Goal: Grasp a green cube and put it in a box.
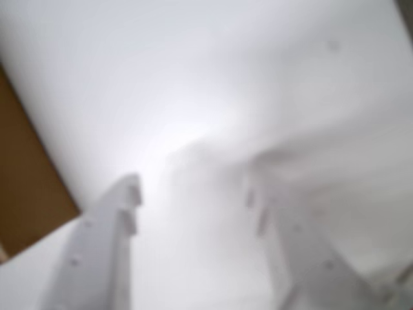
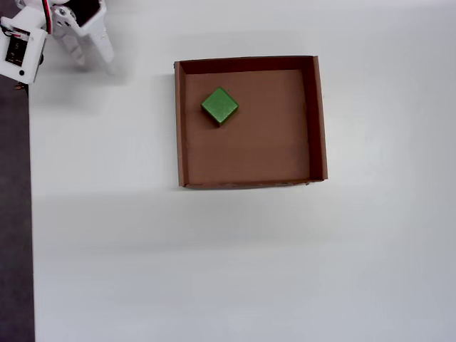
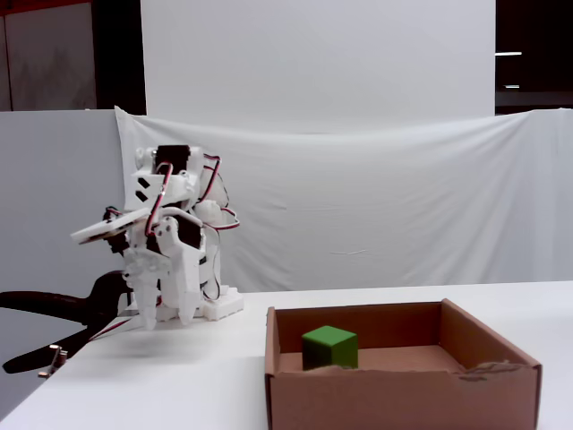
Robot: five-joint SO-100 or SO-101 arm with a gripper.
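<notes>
The green cube (image 2: 219, 105) lies on the floor of the brown cardboard box (image 2: 317, 114), in its upper left part in the overhead view. In the fixed view the cube (image 3: 329, 348) sits inside the box (image 3: 403, 396) near its left wall. My white gripper (image 2: 92, 58) is at the table's top left corner, far from the box, open and empty. In the fixed view it (image 3: 166, 315) hangs fingers down just above the table. In the blurred wrist view the gripper (image 1: 193, 194) has its jaws apart over bare white table, with a box corner (image 1: 29, 181) at the left edge.
The white table (image 2: 249, 271) ends at a dark strip (image 2: 14, 214) on the left in the overhead view. A white cloth backdrop (image 3: 376, 197) hangs behind the table. A black clamp (image 3: 54, 322) sits at the table's left edge in the fixed view.
</notes>
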